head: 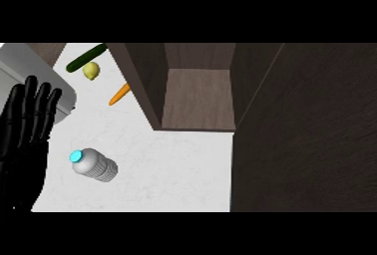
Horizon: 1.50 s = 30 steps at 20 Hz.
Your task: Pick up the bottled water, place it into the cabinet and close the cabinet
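Water bottle (94,165) stands on the bench (169,169), lower left, just right of the left hand (26,134); fingers (33,97) straight, holding nothing.

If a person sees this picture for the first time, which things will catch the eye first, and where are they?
The big black left hand at the left edge stands out first, open with fingers straight and pointing up. Next comes the water bottle with its bright blue cap, alone on the white counter near the hand. Then the open wooden cabinet at the upper middle, with its dark door filling the right side.
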Tool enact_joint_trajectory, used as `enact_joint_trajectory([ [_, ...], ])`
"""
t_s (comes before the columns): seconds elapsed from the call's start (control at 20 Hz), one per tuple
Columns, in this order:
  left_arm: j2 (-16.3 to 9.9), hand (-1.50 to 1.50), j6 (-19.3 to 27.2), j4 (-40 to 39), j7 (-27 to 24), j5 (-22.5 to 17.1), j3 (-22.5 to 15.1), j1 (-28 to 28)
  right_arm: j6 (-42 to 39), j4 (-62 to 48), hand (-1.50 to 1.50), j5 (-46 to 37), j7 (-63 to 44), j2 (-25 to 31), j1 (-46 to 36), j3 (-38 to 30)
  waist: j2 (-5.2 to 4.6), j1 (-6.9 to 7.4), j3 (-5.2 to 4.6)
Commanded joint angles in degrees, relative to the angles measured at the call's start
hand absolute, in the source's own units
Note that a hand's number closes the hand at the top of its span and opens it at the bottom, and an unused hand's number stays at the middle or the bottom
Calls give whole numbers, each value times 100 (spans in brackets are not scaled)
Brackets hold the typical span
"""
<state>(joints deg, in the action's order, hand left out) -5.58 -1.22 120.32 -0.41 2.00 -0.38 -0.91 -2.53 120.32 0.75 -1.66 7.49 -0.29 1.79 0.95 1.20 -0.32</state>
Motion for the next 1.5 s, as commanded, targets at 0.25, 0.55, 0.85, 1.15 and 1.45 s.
enact_joint_trajectory([
  [0.25, 544, -150, 1778, 865, 732, 1149, 560, 809, -11, 520, -150, -157, -166, 6, 1013, 30, -57, -126, 42],
  [0.55, 554, -150, 3268, 1373, 1260, 132, -520, 1692, -569, 1533, -150, 940, -635, -102, 1984, 536, -53, -163, 32],
  [0.85, 557, -150, 3973, 2161, 1498, 1149, -1972, 2559, -1031, 2319, -150, 1644, -647, 218, 2907, -97, -63, -158, 39],
  [1.15, 557, -150, 4389, 2251, 1248, 1717, -2897, 2990, -1083, 2471, -150, 1379, -472, 24, 3285, 67, -62, -133, 37],
  [1.45, 436, -150, 4484, 1996, 956, 1395, -2708, 3032, -1409, 2604, -150, 1467, -150, -29, 3896, 48, -59, -176, 34],
])
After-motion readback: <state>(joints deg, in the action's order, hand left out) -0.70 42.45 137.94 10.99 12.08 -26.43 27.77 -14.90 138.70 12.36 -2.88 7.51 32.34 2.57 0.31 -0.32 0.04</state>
